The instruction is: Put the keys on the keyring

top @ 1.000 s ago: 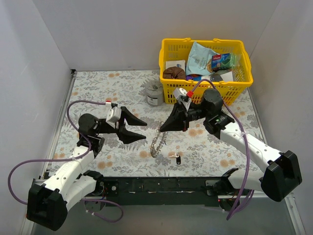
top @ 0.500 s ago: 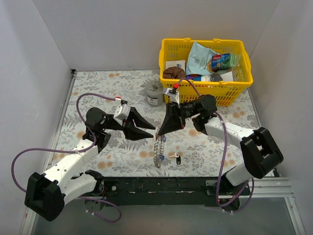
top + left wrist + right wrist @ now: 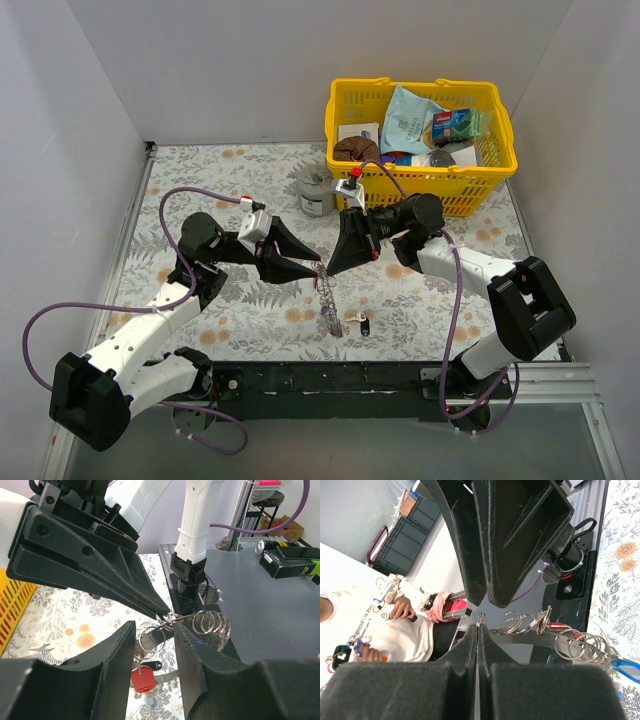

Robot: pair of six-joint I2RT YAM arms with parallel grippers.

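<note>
One keyring (image 3: 328, 302) hanging mid-table from right gripper (image 3: 329, 270), basket (image 3: 470, 192) beyond

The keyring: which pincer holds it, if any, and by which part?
The right pincer is shut on the keyring at its top loop; the rest hangs below. The left pincer is open beside it, holding nothing.

Left hand (image 3: 316, 269) now nearer, tips just beside the right hand (image 3: 329, 271), at the top of the keyring (image 3: 328, 303).

readable text: scraps only | packets (image 3: 410, 118) in yellow basket (image 3: 470, 190): print too small | person's white shirt (image 3: 395, 640): lettering partly readable
</note>
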